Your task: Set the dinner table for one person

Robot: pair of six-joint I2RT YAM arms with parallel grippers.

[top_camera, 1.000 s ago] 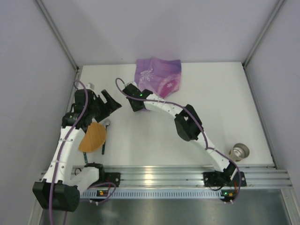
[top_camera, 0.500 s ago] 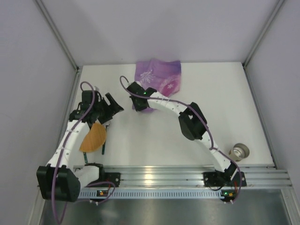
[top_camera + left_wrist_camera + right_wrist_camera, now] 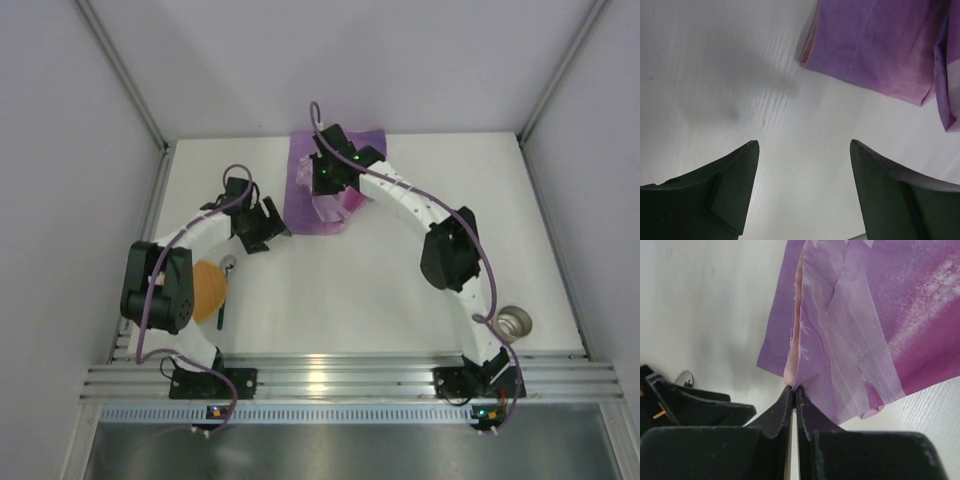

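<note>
The large plain white matte rectangular tabletop (image 3: 340, 290) lies beneath both grippers. We find the right gripper (image 3: 794, 389) pinching an edge of the folded purple-pink snowflake-printed placemat (image 3: 850, 325), the left gripper (image 3: 802, 150) spread, empty. Laying it seems in hand; next, pull flat.

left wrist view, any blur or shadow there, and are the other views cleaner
left wrist: a soft grey shadow lies on the dinner table at upper left, and the left gripper looks dark and soft-edged; right wrist: the placemat folds are crisp, the right gripper near the lens is blurry; top external: glare on the metal rail.
</note>
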